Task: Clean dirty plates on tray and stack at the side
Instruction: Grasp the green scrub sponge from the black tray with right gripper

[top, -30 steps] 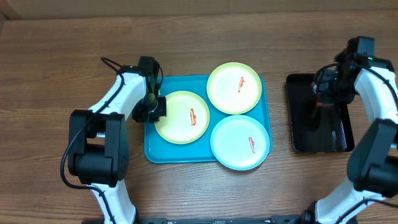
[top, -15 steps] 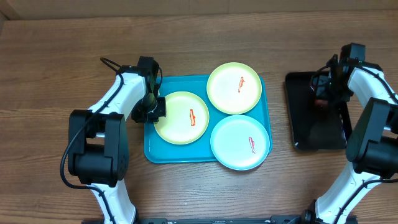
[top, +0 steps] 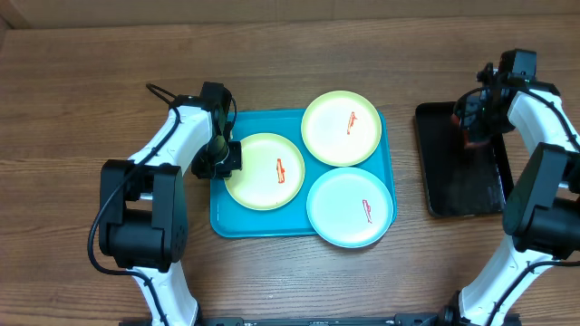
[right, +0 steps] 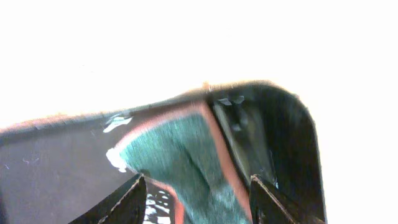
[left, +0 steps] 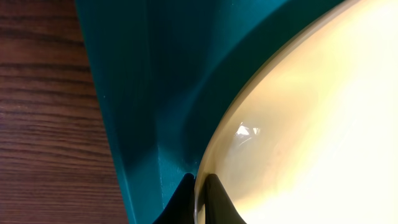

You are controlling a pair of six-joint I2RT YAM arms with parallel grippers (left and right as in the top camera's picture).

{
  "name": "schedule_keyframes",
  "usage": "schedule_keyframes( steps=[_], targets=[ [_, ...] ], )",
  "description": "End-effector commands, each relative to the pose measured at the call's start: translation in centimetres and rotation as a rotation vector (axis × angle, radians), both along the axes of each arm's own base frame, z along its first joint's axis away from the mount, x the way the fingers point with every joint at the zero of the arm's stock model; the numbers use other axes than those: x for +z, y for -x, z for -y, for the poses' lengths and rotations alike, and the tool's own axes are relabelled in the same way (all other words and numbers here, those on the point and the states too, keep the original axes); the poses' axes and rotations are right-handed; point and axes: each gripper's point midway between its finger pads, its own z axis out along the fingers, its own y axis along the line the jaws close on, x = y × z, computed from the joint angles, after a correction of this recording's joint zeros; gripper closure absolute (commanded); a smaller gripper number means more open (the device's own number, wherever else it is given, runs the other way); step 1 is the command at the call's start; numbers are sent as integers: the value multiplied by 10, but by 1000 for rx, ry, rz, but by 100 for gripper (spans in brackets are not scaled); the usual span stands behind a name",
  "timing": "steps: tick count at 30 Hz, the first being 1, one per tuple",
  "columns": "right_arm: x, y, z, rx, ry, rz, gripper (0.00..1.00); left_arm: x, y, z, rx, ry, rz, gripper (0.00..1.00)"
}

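Wood-grain tabletop [top: 82, 63] fills the overhead view, and at its centre we see the tray [top: 224, 222], teal with a raised rim. It carries, side by side, the left yellow-green plate [top: 254, 186] at centre-left of the frame, the upper yellow-green plate [top: 331, 136] above and to its right, and the light blue plate [top: 340, 199] at the tray's lower right. Each bears a small red-orange smear [top: 279, 169]. The left gripper [top: 223, 160] sits at the tray's left edge. Its wrist camera shows us the fingertips [left: 214, 199] set narrow, with the rim of the left yellow-green plate passing between them and the teal tray wall just beside. At the right of the frame lies a glossy black tray [top: 453, 190], well apart from the teal one, and the right gripper [top: 468, 131] hangs over its upper end. From that wrist we see two fingers [right: 124, 208] spread apart, with a green scrubbing pad [right: 180, 155] edged in orange lying between them on the black surface. We cannot tell whether they press it.
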Motion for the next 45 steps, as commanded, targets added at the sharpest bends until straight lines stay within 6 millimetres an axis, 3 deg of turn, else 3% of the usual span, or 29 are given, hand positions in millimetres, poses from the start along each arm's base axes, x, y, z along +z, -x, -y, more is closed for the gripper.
schedule_keyframes(
  steps=[1, 9, 20, 21, 24, 31, 39, 45],
  targets=[
    [5, -12, 2, 26, 26, 36, 48, -7, 4, -8, -18, -35, -21, 96],
    [-11, -4, 4, 36, 21, -9, 67, -7, 4, -8, -17, -34, -21, 96],
    [-39, 31, -2, -1, -21, -117, 69, -8, -3, -7, -17, -31, 9, 96],
    [-39, 31, -2, -8, -25, -118, 72, -8, -3, -7, -17, -31, 10, 96],
    [-36, 32, -4, -52, -48, -127, 94, -8, -4, -7, -17, -30, 14, 96],
    [12, 38, -37, -122, -220, -181, 96, -8, -8, -6, -16, -25, 31, 96],
    [77, 58, -73, -152, -239, -159, 96, -8, -9, -5, -16, -20, 34, 96],
    [105, 64, -89, -113, -225, -116, 96, -8, -8, 2, -13, 25, 27, 96]
  ],
)
